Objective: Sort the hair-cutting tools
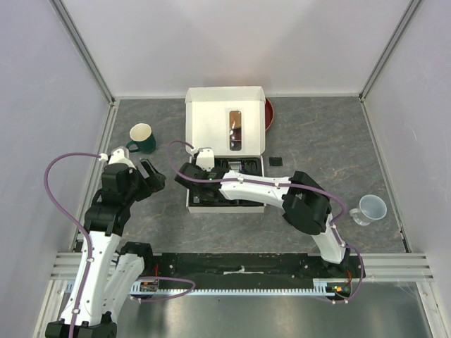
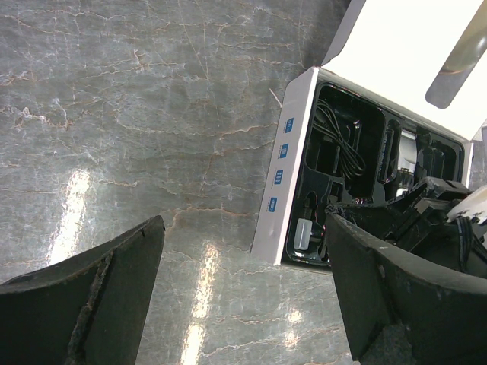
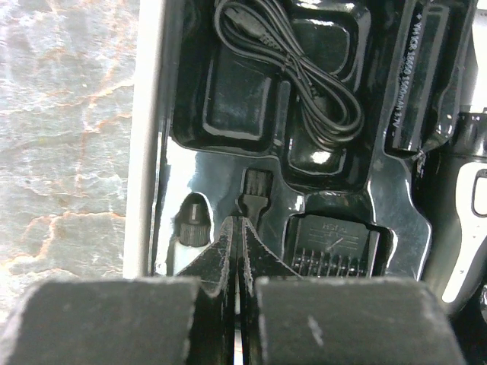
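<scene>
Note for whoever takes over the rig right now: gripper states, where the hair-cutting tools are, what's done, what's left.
Left gripper: open, empty, over the table left of the box.
Right gripper: shut on the brush at its slot in the tray; I cannot tell whether the brush is seated.
Done: cable, one comb guard and clipper lie in the tray.
Left: a small black piece, likely a guard, lies on the table right of the box. Probably settle the brush, then fetch that.
</scene>
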You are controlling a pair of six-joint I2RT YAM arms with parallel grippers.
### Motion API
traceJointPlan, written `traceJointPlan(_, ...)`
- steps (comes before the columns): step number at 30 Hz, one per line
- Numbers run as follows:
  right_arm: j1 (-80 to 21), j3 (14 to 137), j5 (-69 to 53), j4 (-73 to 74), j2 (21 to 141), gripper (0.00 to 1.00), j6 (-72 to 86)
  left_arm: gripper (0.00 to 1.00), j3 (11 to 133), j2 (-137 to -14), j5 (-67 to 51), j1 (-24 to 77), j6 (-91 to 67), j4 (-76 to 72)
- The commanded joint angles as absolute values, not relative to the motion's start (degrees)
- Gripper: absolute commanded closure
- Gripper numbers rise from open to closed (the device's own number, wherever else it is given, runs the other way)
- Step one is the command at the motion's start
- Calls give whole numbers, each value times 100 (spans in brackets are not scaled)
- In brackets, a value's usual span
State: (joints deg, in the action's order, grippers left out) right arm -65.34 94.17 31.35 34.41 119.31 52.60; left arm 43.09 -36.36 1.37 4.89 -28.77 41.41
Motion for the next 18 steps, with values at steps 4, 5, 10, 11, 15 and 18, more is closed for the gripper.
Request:
traceJointPlan(4, -6443, 10221, 3103, 3630, 11558, 84, 4562, 8, 4324, -3621, 141, 475, -2663, 3929)
traceJointPlan(5, -6416, 10239, 3111, 3639, 11488, 82, 4553, 8, 4324, -3612, 141, 475, -2663, 3920)
traceJointPlan(10, -6136, 9828, 3155, 3639, 10891, 72, 4588, 8, 4324, -3612, 149, 475, -2672, 3937)
traceJointPlan(11, -6083, 9687, 3173, 3639, 10681, 70, 4649, 8, 4324, -3621, 141, 475, -2663, 3929)
traceJointPlan(15, -5688, 8547, 3234, 3612, 10021, 62, 4886, 8, 4324, -3656, 141, 475, -2672, 3929)
traceJointPlan(18, -5520, 7800, 3278, 3604, 9406, 49, 5027, 8, 4324, -3700, 114, 466, -2663, 3929)
